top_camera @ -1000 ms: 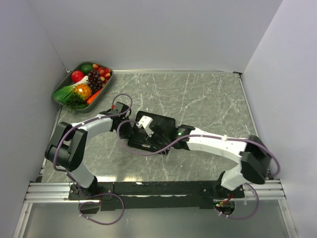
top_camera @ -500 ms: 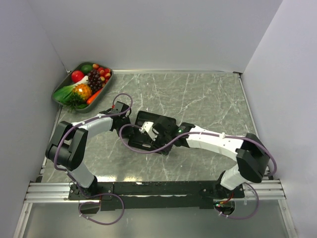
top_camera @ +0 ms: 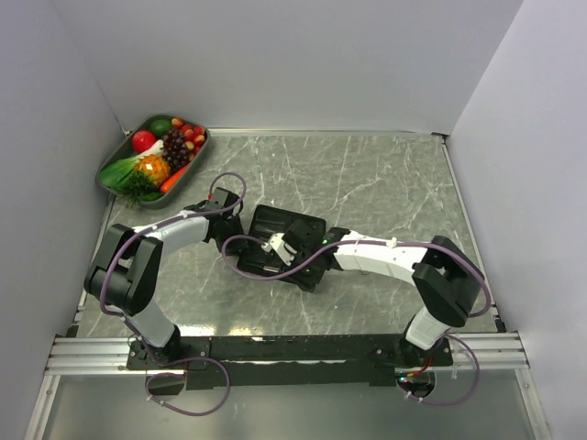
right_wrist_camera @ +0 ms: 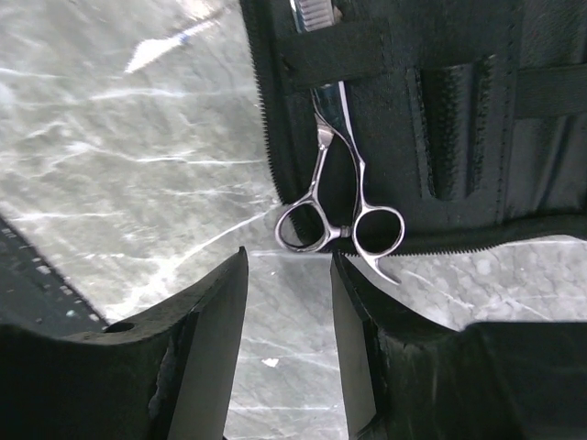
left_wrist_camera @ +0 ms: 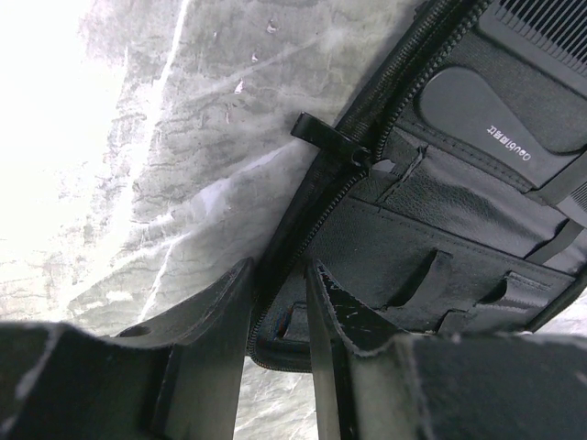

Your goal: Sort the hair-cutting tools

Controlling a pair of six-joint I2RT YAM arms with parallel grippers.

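A black pouch (top_camera: 295, 229) lies open on the marble table. My left gripper (left_wrist_camera: 278, 270) is shut on its zippered edge (left_wrist_camera: 316, 197), near the zipper pull. My right gripper (right_wrist_camera: 289, 261) is open just short of the ring handles of a silver pair of scissors (right_wrist_camera: 341, 233). Their blades are tucked under a strap inside the pouch (right_wrist_camera: 413, 192), and the rings hang over its zipper edge. An empty black stitched loop sits beside them. Comb teeth (left_wrist_camera: 550, 23) show at the pouch's far end. The second scissors are not clearly visible.
A grey tray of toy fruit and vegetables (top_camera: 154, 158) stands at the back left corner. White walls close in the table on three sides. Purple cables loop beside both wrists near the pouch.
My right arm has swung left and nearer, bringing its gripper down to the pouch's near edge at the scissors' handles. The left gripper stays on the pouch edge.
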